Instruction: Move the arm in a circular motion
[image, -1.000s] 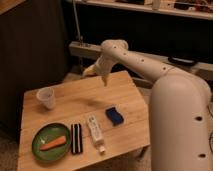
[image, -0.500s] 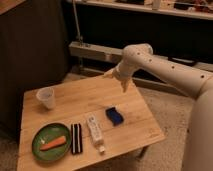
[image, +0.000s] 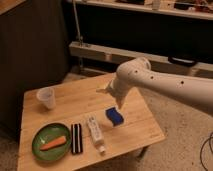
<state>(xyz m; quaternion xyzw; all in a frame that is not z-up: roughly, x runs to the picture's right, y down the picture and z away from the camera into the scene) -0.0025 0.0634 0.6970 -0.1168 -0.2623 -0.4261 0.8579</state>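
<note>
Movement shows plainly: the arm (image: 165, 86) has swung rightward over the wooden table (image: 140, 132), its gripper (image: 105, 90) now hanging near the blue sponge (image: 114, 116). Its grip is open and empty. Circle looks underway, unfinished.

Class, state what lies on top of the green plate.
One carrot lies on the green plate; the plate surface beneath it is covered. The end effector hovers above the wooden table, apart from the plate.
</note>
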